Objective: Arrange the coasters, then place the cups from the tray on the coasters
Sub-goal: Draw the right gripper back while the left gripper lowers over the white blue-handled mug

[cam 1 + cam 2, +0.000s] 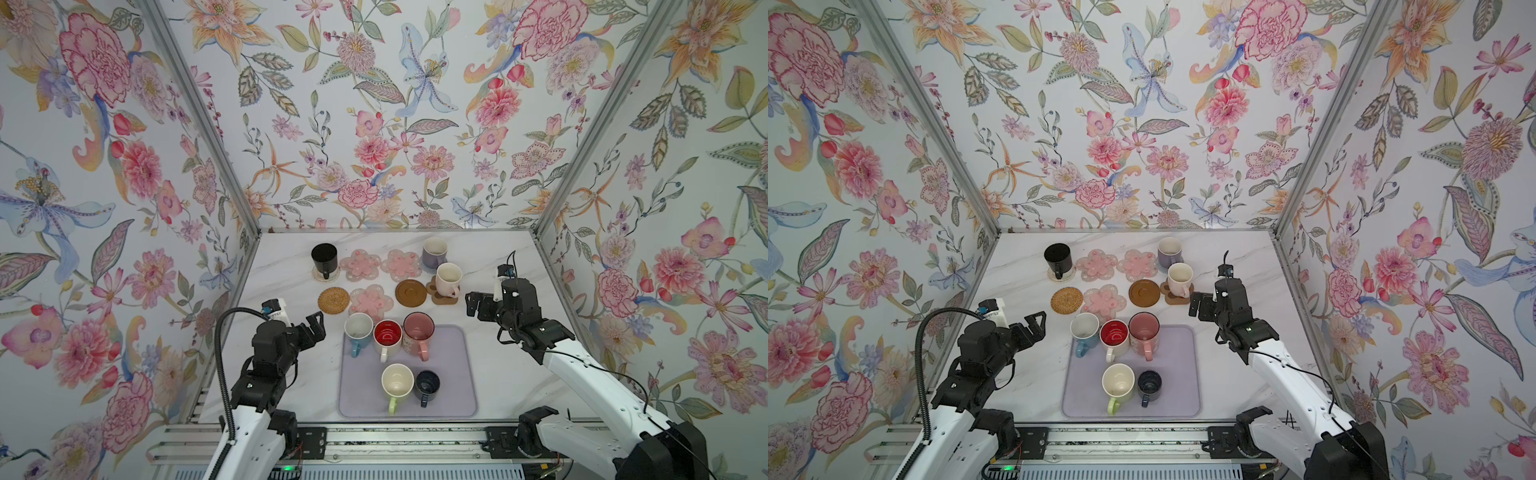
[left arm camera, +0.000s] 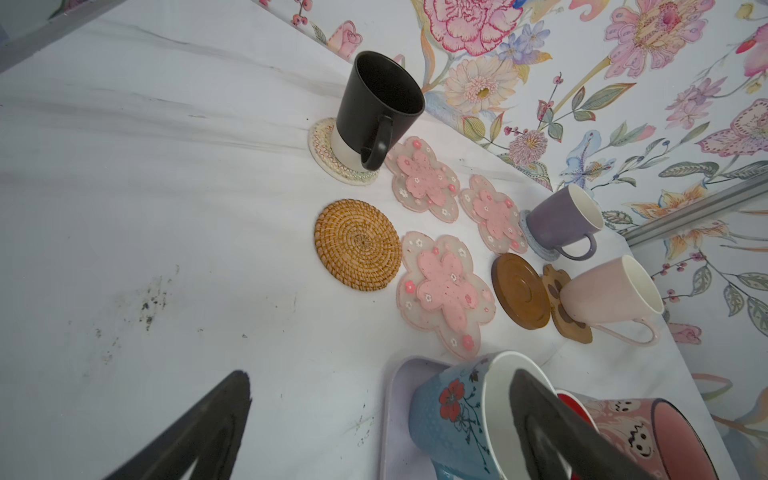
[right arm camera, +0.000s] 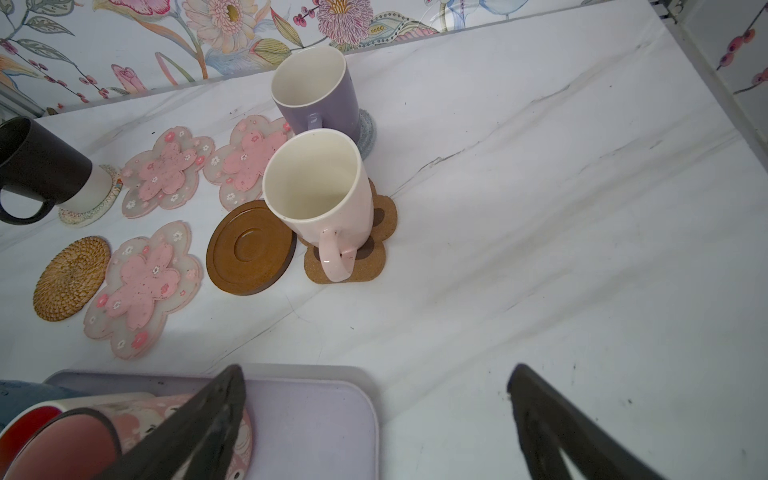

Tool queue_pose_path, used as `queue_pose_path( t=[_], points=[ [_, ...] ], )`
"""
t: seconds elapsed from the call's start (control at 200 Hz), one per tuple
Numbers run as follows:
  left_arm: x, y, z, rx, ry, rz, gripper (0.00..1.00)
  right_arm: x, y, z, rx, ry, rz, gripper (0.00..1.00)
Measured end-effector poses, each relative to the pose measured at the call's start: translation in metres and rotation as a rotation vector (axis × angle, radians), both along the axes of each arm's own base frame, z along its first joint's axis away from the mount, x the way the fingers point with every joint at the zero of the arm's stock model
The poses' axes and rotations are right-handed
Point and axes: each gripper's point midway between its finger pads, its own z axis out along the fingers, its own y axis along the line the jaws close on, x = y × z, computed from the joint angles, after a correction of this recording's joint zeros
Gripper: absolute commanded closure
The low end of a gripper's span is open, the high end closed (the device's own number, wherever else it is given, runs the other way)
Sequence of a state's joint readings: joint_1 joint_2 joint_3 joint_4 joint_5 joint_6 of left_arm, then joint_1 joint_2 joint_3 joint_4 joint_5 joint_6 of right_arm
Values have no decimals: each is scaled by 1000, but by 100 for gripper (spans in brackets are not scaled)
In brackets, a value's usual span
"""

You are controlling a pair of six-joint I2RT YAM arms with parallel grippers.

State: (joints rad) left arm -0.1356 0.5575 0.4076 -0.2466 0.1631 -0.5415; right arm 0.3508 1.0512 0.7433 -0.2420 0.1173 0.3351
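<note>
Cup [image 2: 449, 415] printed with red flower, tray [image 2: 395, 399] beneath

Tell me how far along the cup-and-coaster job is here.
Done: eight coasters laid out; black cup, lavender cup and cream-pink cup each stand on one. In hand: nothing, left gripper and right gripper are open and empty. Left: five cups on the tray, five bare coasters.

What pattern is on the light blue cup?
Light blue cup: red flower, dark stems; left wrist view.
</note>
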Motion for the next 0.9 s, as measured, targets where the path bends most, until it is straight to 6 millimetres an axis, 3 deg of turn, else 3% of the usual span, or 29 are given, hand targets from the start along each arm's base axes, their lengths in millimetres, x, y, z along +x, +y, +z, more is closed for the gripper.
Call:
queue_pose_path(
  t=[0.22, 0.385, 0.645, 0.901],
  points=[
    [-9, -24, -4, -68, 39, -99, 3, 4, -18, 17, 29, -48, -109, 1],
    [-25, -56, -9, -68, 79, -220, 4, -3, -33, 30, 64, -124, -156, 1],
    [-48, -94, -25, 14, 164, -356, 7, -2, -39, 21, 86, -106, -177, 1],
    [-53, -107, -46, 184, 260, -392, 12, 0, -33, 11, 106, -69, -159, 1]
  ],
)
